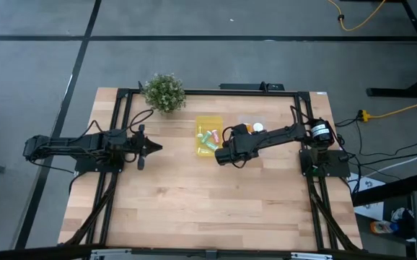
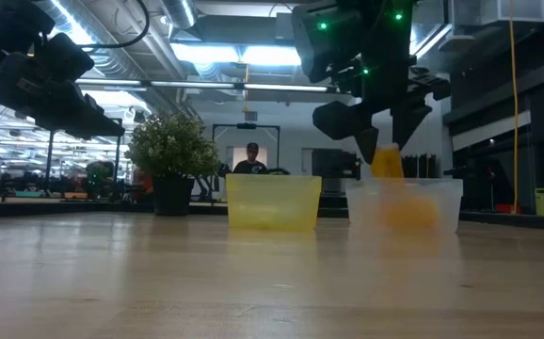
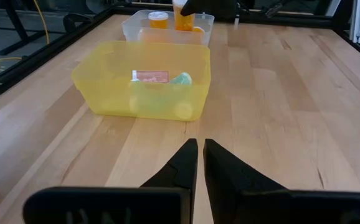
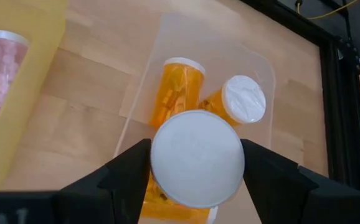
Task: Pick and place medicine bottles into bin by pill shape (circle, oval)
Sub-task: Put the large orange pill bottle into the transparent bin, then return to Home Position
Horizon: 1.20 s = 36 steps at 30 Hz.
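the right pincer grasps a translucent orange bottle with round white cap upright, directly above the clear plastic bin; the left pincer is clenched.

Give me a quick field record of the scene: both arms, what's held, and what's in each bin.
right gripper: over the clear bin, jaws on either side of an orange bottle; whether they still grip it is unclear
left gripper: jaws shut, empty, waiting back from the yellow bin
clear bin contents: three orange bottles with white caps
yellow bin contents: pastel vials, pink and teal visible
other: potted plant at the table's far edge
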### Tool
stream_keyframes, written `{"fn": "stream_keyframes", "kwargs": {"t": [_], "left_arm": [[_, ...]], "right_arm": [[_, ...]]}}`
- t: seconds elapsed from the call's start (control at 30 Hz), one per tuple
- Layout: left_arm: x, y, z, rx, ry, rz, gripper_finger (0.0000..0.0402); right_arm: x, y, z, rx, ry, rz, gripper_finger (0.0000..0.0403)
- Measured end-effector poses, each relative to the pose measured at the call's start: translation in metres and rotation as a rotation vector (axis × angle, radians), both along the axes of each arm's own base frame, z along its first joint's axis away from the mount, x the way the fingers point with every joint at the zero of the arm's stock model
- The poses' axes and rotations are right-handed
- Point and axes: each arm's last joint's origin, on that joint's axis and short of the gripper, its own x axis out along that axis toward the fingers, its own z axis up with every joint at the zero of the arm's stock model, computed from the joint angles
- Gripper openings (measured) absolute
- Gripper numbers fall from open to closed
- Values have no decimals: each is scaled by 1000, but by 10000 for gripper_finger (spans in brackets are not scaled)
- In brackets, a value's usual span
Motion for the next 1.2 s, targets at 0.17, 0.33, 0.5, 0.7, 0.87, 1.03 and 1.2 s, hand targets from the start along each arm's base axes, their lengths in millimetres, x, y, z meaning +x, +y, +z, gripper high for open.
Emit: {"fn": "stream_keyframes", "kwargs": {"t": [0.17, 0.33, 0.5, 0.7, 0.87, 1.03, 1.2], "left_arm": [[0, 0, 0, 0, 0, 0, 23], [0, 0, 0, 0, 0, -1, 23], [0, 0, 0, 0, 0, 0, 23], [0, 0, 0, 0, 0, 0, 23], [0, 0, 0, 0, 0, 0, 23], [0, 0, 0, 1, 0, 0, 23], [0, 0, 0, 0, 0, 0, 23]], "right_arm": [[1, 0, 0, 5, -8, -2, 242], [1, 1, -1, 30, -4, -7, 242], [1, 1, -1, 30, -4, -7, 242], [1, 0, -1, 27, 13, 18, 248], [1, 0, -1, 31, 32, 39, 276], [0, 0, -1, 31, 34, 37, 298], [0, 0, -1, 33, 34, 37, 299]]}}
